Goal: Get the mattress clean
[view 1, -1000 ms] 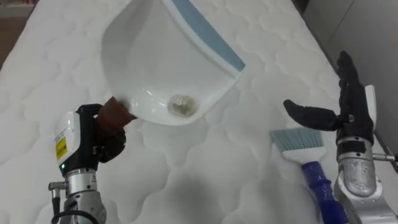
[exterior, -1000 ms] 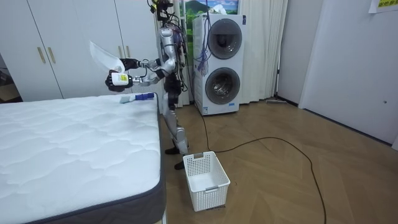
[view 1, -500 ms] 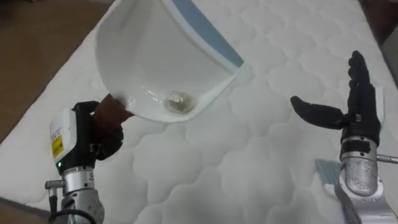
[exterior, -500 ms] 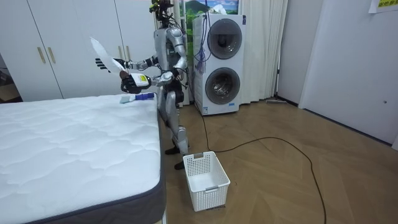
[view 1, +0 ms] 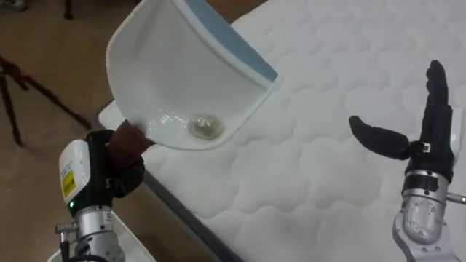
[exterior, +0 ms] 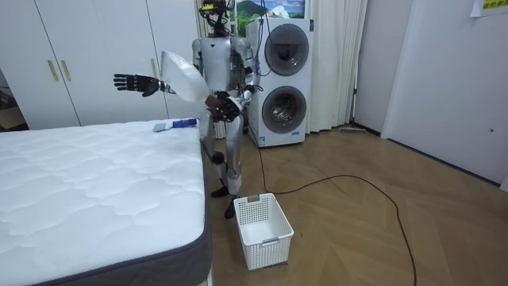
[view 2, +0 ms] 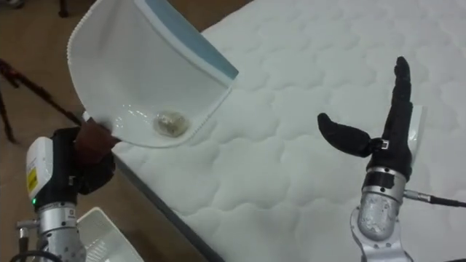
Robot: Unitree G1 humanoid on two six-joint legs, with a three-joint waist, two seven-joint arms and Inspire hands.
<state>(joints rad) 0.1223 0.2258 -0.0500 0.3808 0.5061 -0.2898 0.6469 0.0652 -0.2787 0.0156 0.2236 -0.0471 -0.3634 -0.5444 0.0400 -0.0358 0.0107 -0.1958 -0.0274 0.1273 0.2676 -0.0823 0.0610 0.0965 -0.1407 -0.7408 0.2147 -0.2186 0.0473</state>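
**A:** What are the fingers doing?

**B:** The left hand (view 1: 116,166) has its fingers (view 1: 129,175) curled tight round the dustpan (view 1: 182,73), gripping it by its brown handle. The right hand (view 1: 421,138) holds nothing. Its fingers are straight and its thumb is out, and it hangs above the bed (view 1: 328,87).

**A:** And the thing being cleared off?

**B:** A small pale scrap (view 1: 204,127) lies in the pan's deepest curve, next to the handle. The pan is raised with its blue-edged lip up, over the bed's edge. Part of it is above the mattress and part above the floor beside the bed.

**A:** What could go wrong from here?

**B:** The scrap sits loose. A roll of the wrist, or a jolt while the robot stands at the bed's corner, would probably send it sliding to the lip and out. It would then land back on the bed or on the floor beside it, instead of in the white basket (view 2: 102,225) on the floor beside the bed.

**A:** Anything else?

**B:** The hold is on the short handle alone, with the wide pan levering above it. If the grip slackens, the pan could swing down and dump early. The brush (exterior: 176,124) lies on the bed near that corner, and a low sweep of the open right hand might knock it off.
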